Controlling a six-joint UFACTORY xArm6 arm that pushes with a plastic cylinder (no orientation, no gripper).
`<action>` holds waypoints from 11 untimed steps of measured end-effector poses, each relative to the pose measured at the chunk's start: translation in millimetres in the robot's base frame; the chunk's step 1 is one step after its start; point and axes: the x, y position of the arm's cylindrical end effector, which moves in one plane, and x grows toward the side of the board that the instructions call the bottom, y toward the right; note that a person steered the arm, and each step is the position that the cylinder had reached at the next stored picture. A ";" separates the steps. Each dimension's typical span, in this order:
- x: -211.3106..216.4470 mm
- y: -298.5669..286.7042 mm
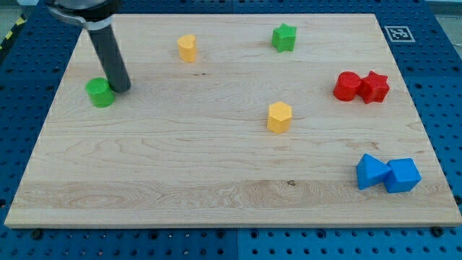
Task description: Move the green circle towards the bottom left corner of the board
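Observation:
The green circle (99, 92) is a short green cylinder on the wooden board (180, 166), near the view's left edge in the upper half. My tip (121, 88) is the lower end of the dark rod that comes down from the view's top left. It touches the circle's right side, slightly toward the view's top. The board's bottom left corner (16, 220) lies well below the circle.
A yellow block (187, 48) and a green star (284, 37) sit near the view's top. A yellow hexagon (279, 117) is at centre. A red cylinder (347, 86) touches a red star (375, 87) at right. Two blue blocks (387, 173) touch at bottom right.

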 end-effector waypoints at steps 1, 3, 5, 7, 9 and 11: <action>-3.0 -0.5; -25.3 -13.0; -24.7 -37.9; 11.8 -37.9; 33.9 -12.2; 66.8 -4.7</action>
